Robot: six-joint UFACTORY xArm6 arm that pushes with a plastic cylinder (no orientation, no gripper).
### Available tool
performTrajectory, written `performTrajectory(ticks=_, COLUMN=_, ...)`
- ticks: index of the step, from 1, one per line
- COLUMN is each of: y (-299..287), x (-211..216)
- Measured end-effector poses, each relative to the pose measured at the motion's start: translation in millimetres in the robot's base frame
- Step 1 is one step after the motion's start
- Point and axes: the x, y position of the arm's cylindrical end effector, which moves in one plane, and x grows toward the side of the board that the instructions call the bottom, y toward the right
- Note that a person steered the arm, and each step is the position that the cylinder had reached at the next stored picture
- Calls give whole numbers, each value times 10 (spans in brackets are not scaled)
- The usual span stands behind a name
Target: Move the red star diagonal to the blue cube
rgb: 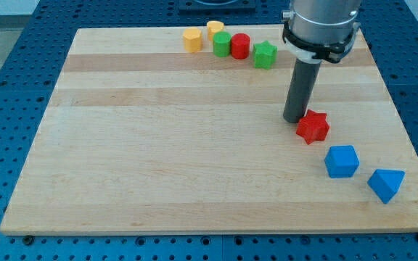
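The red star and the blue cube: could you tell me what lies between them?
Only bare board: the camera view shows red star and blue cube apart.

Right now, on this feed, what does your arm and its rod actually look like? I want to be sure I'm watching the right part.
My arm enters from the view's top as a wide grey metallic cylinder, ringed at its lower edge by a black collar with a thin white band. Below that hangs a straight, dark, matte rod, much narrower than the cylinder. My tip is plain and blunt. No cables or markings show.

Two yellow blocks (192, 40) (215, 30); two green (222, 44) (265, 55); two red (240, 46) (313, 127); two blue (341, 161) (386, 184).
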Motion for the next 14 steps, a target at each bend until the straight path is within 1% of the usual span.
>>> performTrajectory(ticks=1, y=119, x=-128)
performTrajectory(ticks=3, y=753, x=-118)
performTrajectory(ticks=4, y=850, x=44)
performTrajectory(ticks=5, y=820, x=133)
performTrajectory(ticks=6, y=665, x=138)
performTrajectory(ticks=9, y=481, x=577)
performTrajectory(ticks=10, y=482, x=546)
performTrajectory(ticks=11, y=505, x=363)
performTrajectory(ticks=12, y=505, x=286)
performTrajectory(ticks=14, y=499, x=200)
